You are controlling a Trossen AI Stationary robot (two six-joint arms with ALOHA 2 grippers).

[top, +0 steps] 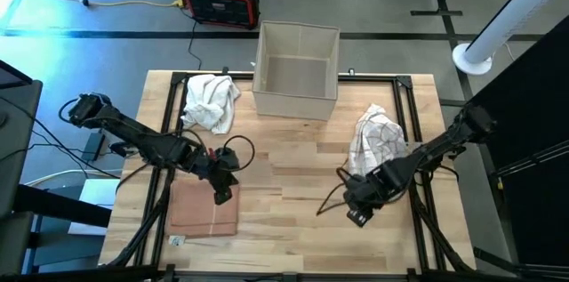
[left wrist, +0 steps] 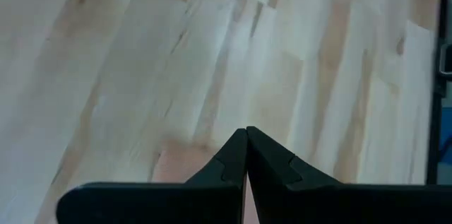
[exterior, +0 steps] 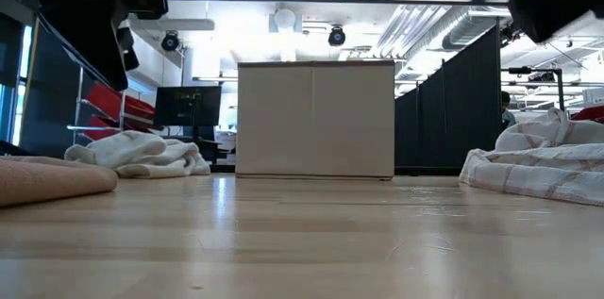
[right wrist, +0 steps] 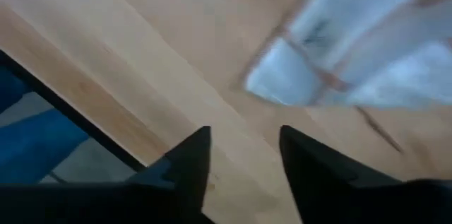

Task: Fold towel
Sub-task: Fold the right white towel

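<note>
A pink towel (top: pixel 203 209) lies folded flat on the table near its left front; in the low view its rounded fold (exterior: pixel 47 181) rests on the wood. My left gripper (top: pixel 222 195) hangs above that towel's right far corner, shut, with nothing between its fingers (left wrist: pixel 246 136). A white towel with thin check lines (top: pixel 375 140) lies in a heap at the right. My right gripper (top: pixel 358 215) is just in front of that heap, pointing down, open and empty (right wrist: pixel 244 146); the checked towel's edge (right wrist: pixel 339 54) shows beyond its fingertips.
A beige open box (top: pixel 296 68) stands at the middle of the far edge. A crumpled white towel (top: pixel 211 101) lies at the far left. Bare wood (top: pixel 293 193) spreads between the two arms. A black frame (top: pixel 418 122) runs along the table's edges.
</note>
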